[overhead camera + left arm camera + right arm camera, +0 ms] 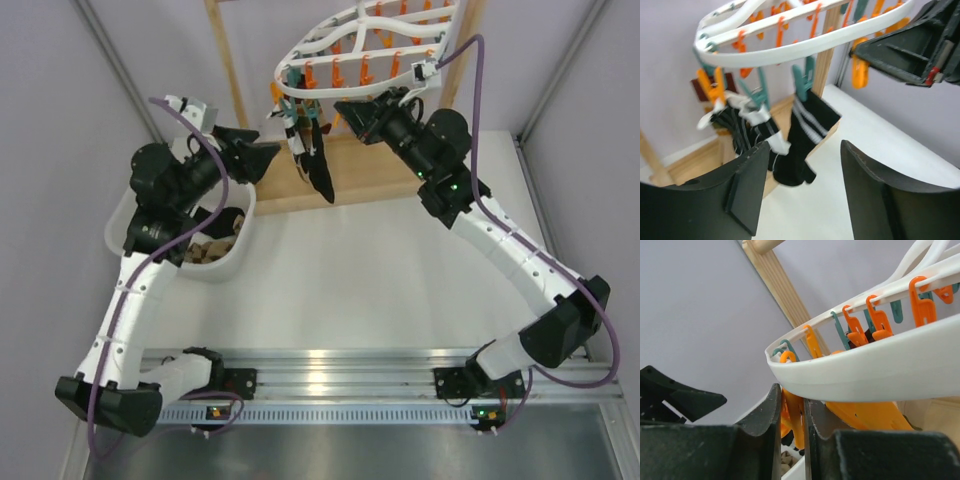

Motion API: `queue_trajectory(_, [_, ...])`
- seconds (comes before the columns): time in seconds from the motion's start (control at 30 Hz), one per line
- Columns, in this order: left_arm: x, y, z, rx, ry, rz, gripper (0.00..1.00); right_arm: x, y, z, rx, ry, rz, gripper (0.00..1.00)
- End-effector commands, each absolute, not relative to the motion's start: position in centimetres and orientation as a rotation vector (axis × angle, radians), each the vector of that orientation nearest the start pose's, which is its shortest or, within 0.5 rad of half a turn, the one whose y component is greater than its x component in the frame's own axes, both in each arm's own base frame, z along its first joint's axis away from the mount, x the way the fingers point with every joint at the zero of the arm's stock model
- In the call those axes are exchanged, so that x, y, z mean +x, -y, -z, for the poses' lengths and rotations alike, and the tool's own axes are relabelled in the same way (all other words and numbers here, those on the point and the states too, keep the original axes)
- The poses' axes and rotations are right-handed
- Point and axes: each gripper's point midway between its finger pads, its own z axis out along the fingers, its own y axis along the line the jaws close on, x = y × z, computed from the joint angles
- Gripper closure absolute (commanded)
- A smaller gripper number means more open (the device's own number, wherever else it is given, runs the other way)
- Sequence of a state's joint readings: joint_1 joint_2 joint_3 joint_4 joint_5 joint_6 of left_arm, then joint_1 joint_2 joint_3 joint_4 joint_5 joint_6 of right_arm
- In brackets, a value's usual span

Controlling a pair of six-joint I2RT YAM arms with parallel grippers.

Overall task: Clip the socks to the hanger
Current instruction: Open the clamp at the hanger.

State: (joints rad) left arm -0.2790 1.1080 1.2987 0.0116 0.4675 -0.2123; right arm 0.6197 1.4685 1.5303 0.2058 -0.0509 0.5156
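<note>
Jaws apart and empty on left gripper (805,146), facing socks (807,125) pegged just ahead under hanger (790,49) rim. Jaws nipped around orange peg (795,422) on right gripper (792,402), directly beneath that rim

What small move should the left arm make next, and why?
Probably move the left gripper forward to the dark socks on the hanger: its jaws are open and empty, while the right gripper pinches an orange peg under the hanger.
</note>
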Motion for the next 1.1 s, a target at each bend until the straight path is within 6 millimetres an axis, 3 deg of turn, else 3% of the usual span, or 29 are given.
queue_trajectory(0.0, [31.0, 16.3, -43.6, 0.456, -1.543, 0.794, 0.35, 36.1, -29.6, -51.2, -0.151, -1.259, -1.132, 1.0])
queue_trajectory(0.03, [31.7, 14.6, -43.8, 0.431, -1.566, 0.754, 0.34, 35.9, -29.7, -51.4, -0.154, -1.256, -1.162, 1.0])
queue_trajectory(0.07, [31.7, 13.8, -42.2, 0.411, -1.648, 0.756, 0.33, 35.9, -29.6, -51.2, -0.172, -1.256, -1.18, 1.0])
queue_trajectory(0.1, [32.2, 12.0, -42.3, 0.363, -1.671, 0.728, 0.32, 35.9, -29.6, -51.3, -0.176, -1.251, -1.193, 1.0])
queue_trajectory(0.17, [32.8, 10.0, -39.9, 0.314, -1.781, 0.703, 0.32, 36.1, -29.4, -51.5, -0.18, -1.245, -1.22, 1.0])
queue_trajectory(0.2, [33.0, 9.0, -39.8, 0.302, -1.807, 0.661, 0.32, 36.0, -29.4, -51.5, -0.185, -1.243, -1.228, 1.0])
queue_trajectory(0.33, [34.7, 6.2, -36.2, 0.308, -1.975, 0.506, 0.3, 36.4, -29.0, -51.6, -0.191, -1.24, -1.219, 1.0])
queue_trajectory(0.43, [35.3, 5.5, -35.4, 0.337, -2.001, 0.476, 0.3, 36.2, -28.8, -51.7, -0.193, -1.237, -1.228, 1.0])
queue_trajectory(0.47, [35.1, 6.4, -36.2, 0.397, -1.954, 0.526, 0.3, 36.1, -28.8, -51.7, -0.199, -1.23, -1.235, 1.0])
queue_trajectory(0.5, [34.5, 8.5, -39.0, 0.518, -1.788, 0.618, 0.3, 36.1, -28.8, -51.6, -0.192, -1.23, -1.247, 1.0])
queue_trajectory(0.57, [33.4, 10.7, -42.2, 0.511, -1.618, 0.769, 0.31, 36.0, -28.8, -51.6, -0.188, -1.223, -1.266, 1.0])
queue_trajectory(0.6, [32.5, 12.2, -42.2, 0.502, -1.535, 0.816, 0.31, 36.0, -28.9, -51.4, -0.186, -1.225, -1.278, 1.0])
queue_trajectory(0.63, [32.8, 12.8, -45.1, 0.461, -1.399, 0.812, 0.32, 35.9, -29.0, -51.6, -0.184, -1.22, -1.296, 1.0])
queue_trajectory(0.67, [32.6, 13.9, -45.0, 0.47, -1.39, 0.824, 0.34, 35.6, -29.1, -51.8, -0.195, -1.212, -1.307, 1.0])
queue_trajectory(0.7, [31.4, 17.7, -45.6, 0.55, -1.369, 0.893, 0.35, 35.6, -29.3, -51.8, -0.192, -1.217, -1.319, 1.0])
queue_trajectory(0.77, [31.5, 19.6, -46.3, 0.519, -1.365, 0.907, 0.36, 35.5, -29.4, -52.1, -0.207, -1.209, -1.328, 1.0])
queue_trajectory(0.8, [30.8, 21.6, -46.7, 0.537, -1.349, 0.944, 0.35, 35.5, -29.5, -52.1, -0.21, -1.208, -1.331, 1.0])
queue_trajectory(0.97, [30.9, 24.9, -49.5, 0.555, -1.249, 1.028, 0.35, 35.1, -29.5, -52.3, -0.226, -1.204, -1.333, 1.0])
queue_trajectory(1.07, [32.2, 26.3, -50.5, 0.523, -1.221, 1.079, 0.35, 34.8, -29.4, -52.4, -0.23, -1.199, -1.334, 1.0])
